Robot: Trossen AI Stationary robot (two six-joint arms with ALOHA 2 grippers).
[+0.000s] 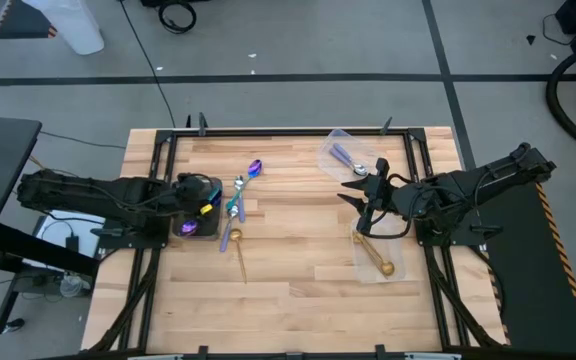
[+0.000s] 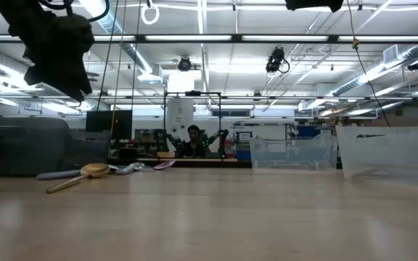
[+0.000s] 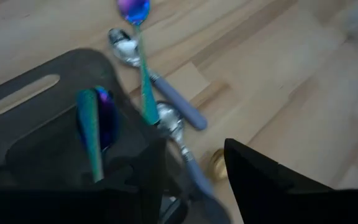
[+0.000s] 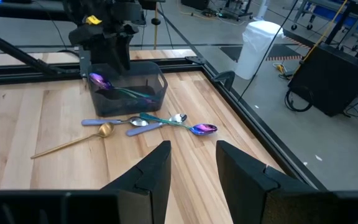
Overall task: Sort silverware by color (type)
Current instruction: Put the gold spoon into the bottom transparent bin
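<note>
From above, the left gripper (image 1: 196, 207) hangs over the dark tray (image 1: 197, 230) at the table's (image 1: 298, 290) nine o'clock edge; its fingers cannot be made out here. Just toward three o'clock from it lie an iridescent spoon (image 1: 253, 169), two lilac-handled spoons (image 1: 236, 198) and a loose gold spoon (image 1: 237, 248). The right gripper (image 1: 353, 192) hovers near the table's three o'clock side, between a clear container (image 1: 340, 152) holding two lilac-handled spoons (image 1: 344, 156) at twelve o'clock of it and another clear container (image 1: 372, 262) with two gold spoons (image 1: 375, 256) at six o'clock.

At table height, the loose gold spoon (image 2: 78, 176) lies at nine o'clock, the clear containers (image 2: 387, 151) at three o'clock; an arm hangs blurred at the upper edge.

From the left wrist, the tray (image 3: 48, 130) holds an iridescent teal-handled spoon (image 3: 95, 127). The fingers (image 3: 260, 183) stand apart, holding nothing. The spoons beyond are blurred.

From the right wrist, the right gripper (image 4: 192, 171) is parted and empty, well apart from the spoon cluster (image 4: 151, 121) and the tray (image 4: 129, 90) with its spoon (image 4: 114, 87).
</note>
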